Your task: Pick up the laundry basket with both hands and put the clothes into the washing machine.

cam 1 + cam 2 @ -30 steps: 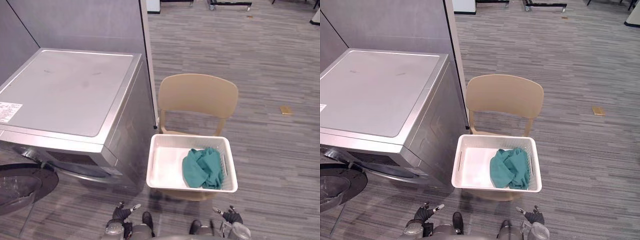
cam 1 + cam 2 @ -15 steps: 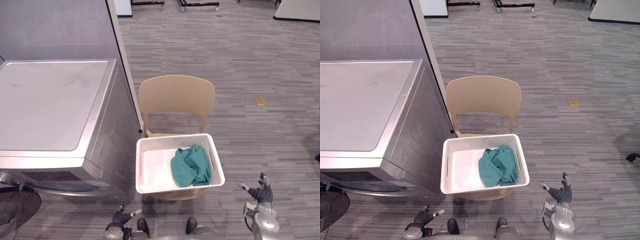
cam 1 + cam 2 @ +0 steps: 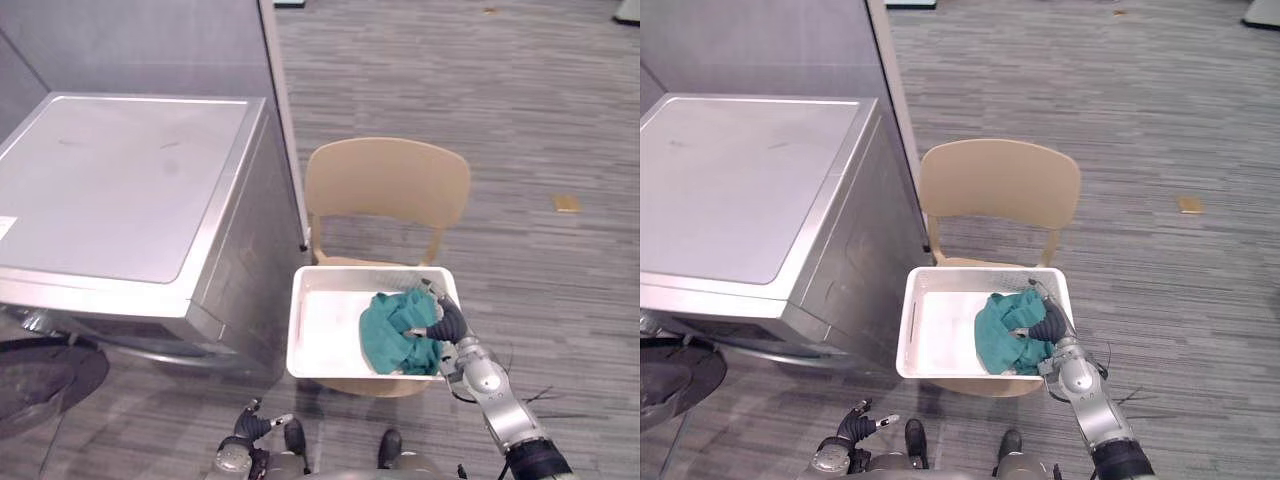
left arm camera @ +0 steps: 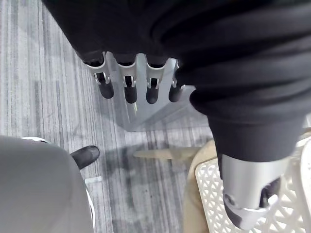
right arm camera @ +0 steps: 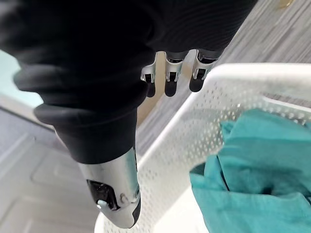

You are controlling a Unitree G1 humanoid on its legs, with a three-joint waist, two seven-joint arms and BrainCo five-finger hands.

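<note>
A white laundry basket point(image 3: 300, 322) rests on the seat of a tan chair point(image 3: 385, 185). In its right half lies a bunched teal cloth point(image 3: 388, 338). My right hand point(image 3: 447, 325) is at the basket's right rim, with straight fingers point(image 5: 167, 80) over the mesh wall point(image 5: 194, 141) beside the cloth point(image 5: 252, 160); it is open and holds nothing. Low down, in front of the chair, my left hand point(image 3: 243, 440) hangs open, apart from the basket. Its wrist view has relaxed fingers point(image 4: 130, 90) above the floor and a corner of the basket point(image 4: 209, 194).
A silver washing machine point(image 3: 120, 180) stands left of the chair, almost touching the basket, with its round dark door point(image 3: 40, 375) swung open at the lower left. Grey wall panels rise behind it. A small tan piece point(image 3: 567, 204) lies on the carpet at the far right.
My right hand has come up from low on the right to the basket's right rim, beside the cloth. The left hand stays low. The camera has shifted.
</note>
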